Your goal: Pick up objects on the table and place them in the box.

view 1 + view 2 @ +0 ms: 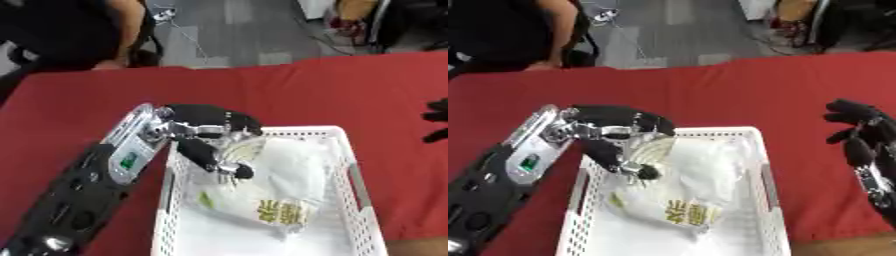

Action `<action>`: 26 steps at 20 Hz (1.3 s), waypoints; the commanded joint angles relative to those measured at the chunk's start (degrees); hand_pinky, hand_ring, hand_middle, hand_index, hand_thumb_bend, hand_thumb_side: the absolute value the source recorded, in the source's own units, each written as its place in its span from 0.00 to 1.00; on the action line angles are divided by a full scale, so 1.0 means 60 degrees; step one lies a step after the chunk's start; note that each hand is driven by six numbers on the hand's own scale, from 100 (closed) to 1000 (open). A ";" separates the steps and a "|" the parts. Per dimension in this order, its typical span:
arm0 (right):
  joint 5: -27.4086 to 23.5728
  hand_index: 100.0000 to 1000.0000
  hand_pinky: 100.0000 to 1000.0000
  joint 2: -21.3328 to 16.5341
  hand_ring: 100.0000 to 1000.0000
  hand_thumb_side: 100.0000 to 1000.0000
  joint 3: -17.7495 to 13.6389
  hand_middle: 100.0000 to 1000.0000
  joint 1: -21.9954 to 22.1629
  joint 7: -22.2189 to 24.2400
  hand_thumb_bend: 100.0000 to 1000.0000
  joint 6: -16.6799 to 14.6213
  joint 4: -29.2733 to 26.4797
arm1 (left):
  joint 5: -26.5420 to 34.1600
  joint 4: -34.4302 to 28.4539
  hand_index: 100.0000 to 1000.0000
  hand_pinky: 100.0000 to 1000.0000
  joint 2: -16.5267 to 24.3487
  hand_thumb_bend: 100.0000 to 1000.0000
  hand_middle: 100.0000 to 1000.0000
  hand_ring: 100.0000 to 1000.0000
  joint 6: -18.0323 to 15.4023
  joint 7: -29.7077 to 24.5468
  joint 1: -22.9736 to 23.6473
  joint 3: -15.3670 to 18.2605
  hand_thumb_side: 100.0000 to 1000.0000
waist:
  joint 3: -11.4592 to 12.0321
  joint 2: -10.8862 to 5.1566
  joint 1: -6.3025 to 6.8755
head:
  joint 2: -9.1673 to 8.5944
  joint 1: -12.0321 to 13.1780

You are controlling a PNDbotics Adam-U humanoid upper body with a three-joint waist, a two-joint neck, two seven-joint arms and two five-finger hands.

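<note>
**Left hand holds a bag inside the white basket**

The left arm (pixel 83 195) comes in from the lower left, black with a silver wrist section that carries a small green mark. It slants up and to the right across the red worktop (pixel 289 90) until it reaches the far left corner of the box.

At the end of the arm, the left hand (pixel 206 132) sits over the top left corner of the box, with its dark fingers curled round the upper edge of a clear plastic bag (pixel 280 185). The thumb (pixel 214 160) reaches down and to the right across the front of the bag, so the hand is grasping it between thumb and fingers.

The bag lies inside the box, tilted from the upper left corner toward the lower middle. It is pale and crumpled, with yellow printing near its lower end and a small green patch on its left side. What is inside it cannot be made out.

The box (pixel 354 170) is a white plastic basket with perforated walls and a slot handle on each long side. It stands on the red worktop, a little right of centre.

Further right, the right hand (pixel 864 135) hovers over the red worktop near the right edge, well apart from the box. Its black fingers are spread and relaxed, holding nothing.
</note>
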 commanded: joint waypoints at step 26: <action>0.0077 0.89 0.54 -0.0063 0.76 0.89 -0.0163 0.78 -0.0050 -0.0085 0.23 -0.0008 -0.0149 | 0.1719 -0.4979 1.00 0.94 0.0892 1.00 1.00 0.98 -0.0147 0.9056 0.2482 0.3226 0.82 | 0.0221 -0.0014 -0.0081 | -0.0230 -0.0315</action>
